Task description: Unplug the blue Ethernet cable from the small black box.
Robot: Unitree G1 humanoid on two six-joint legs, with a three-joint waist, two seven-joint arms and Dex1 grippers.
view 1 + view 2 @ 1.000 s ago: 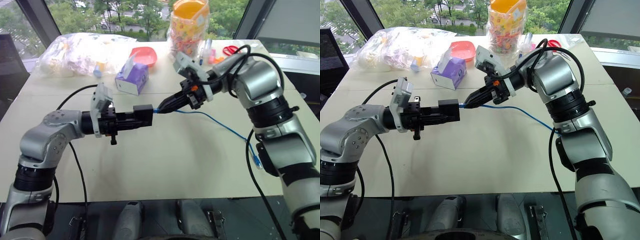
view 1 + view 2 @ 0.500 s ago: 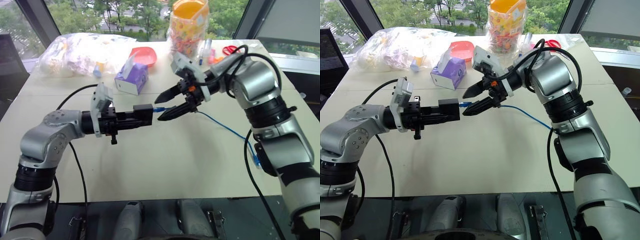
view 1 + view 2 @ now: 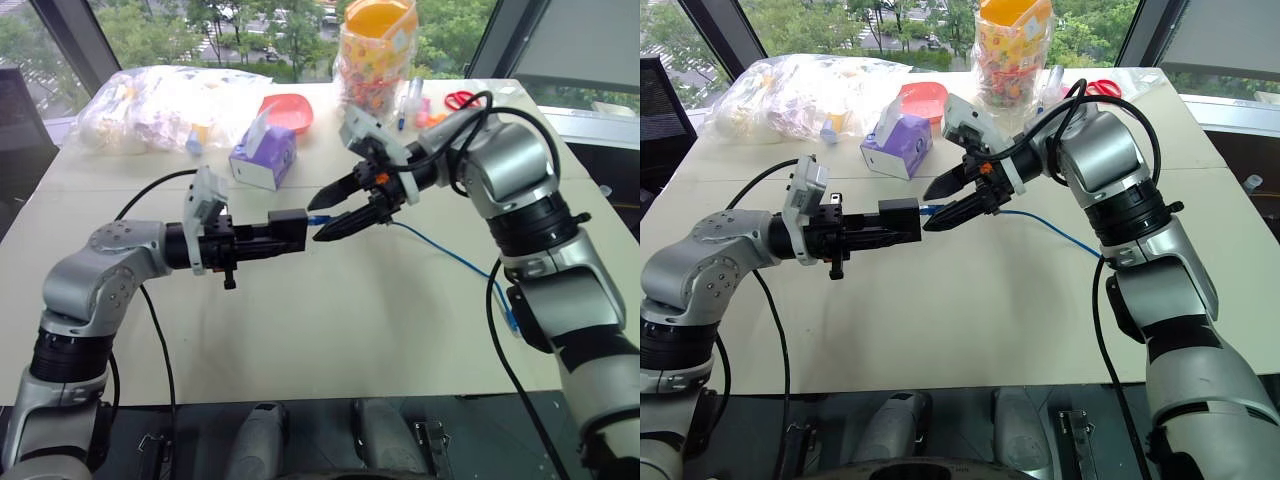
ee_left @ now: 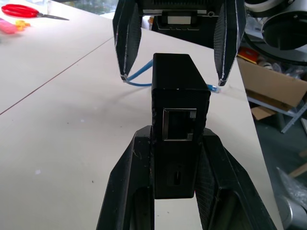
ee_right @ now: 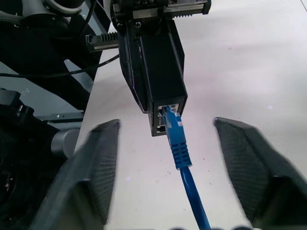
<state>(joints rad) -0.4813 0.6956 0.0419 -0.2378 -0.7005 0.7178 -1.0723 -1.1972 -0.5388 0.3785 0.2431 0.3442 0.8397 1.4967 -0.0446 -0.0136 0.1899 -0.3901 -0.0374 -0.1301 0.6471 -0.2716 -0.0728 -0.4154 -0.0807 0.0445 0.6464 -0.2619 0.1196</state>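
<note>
Over table (image 3: 330, 330): left gripper (image 3: 285, 235) pinches small black box (image 3: 288, 232); right gripper (image 3: 322, 213) spread at 3 o'clock; blue Ethernet cable (image 5: 178, 139) still plugged.

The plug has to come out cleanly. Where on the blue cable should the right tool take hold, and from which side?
Probably the ribbed boot just behind the plug, not the thin cable farther back. It sticks straight out of the black box, which the left tool holds. The open right tool already straddles it, so close there and pull away along the cable's line.
</note>
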